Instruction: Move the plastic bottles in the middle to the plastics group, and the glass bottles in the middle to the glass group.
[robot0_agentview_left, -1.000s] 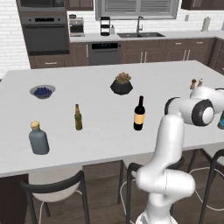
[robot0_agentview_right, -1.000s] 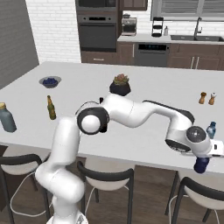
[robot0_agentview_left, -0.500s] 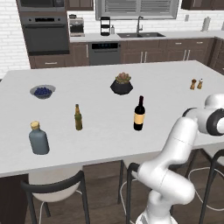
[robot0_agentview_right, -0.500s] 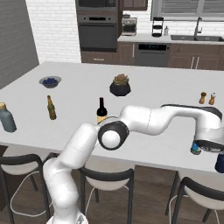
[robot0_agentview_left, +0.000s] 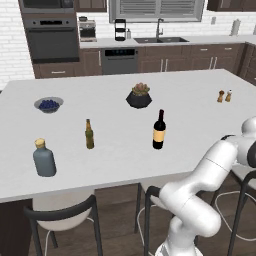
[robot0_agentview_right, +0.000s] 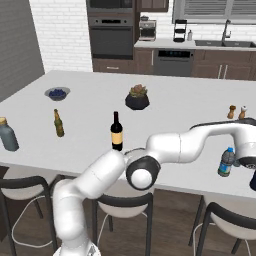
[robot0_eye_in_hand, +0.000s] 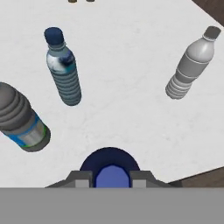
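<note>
In the hand view my gripper (robot0_eye_in_hand: 111, 179) is shut on the water bottle (robot0_eye_in_hand: 110, 168), seen from above as a blue cap over a dark round body. It hangs above the white counter near its edge. Around it stands the plastics group: a blue-capped bottle (robot0_eye_in_hand: 63, 70), a grey bottle (robot0_eye_in_hand: 191, 63) and a dark bottle with a blue label (robot0_eye_in_hand: 22, 120). One of them, a bluish bottle (robot0_agentview_right: 226, 161), stands beside my hand at the counter's right end. The dark wine bottle (robot0_agentview_left: 159, 131) (robot0_agentview_right: 116, 131) is upright mid-counter. To its left are the beer bottle (robot0_agentview_left: 89, 134) and the grey-blue flask (robot0_agentview_left: 44, 158).
A bowl of blue berries (robot0_agentview_left: 48, 104) sits far left and a dark plant pot (robot0_agentview_left: 139, 96) at the middle back. Two small shakers (robot0_agentview_right: 236, 111) stand near the right end. Stools line the counter's near edge (robot0_agentview_right: 165, 185).
My arm has swung further right along the counter with the water bottle held, out toward the right end. The other bottles have not moved.
</note>
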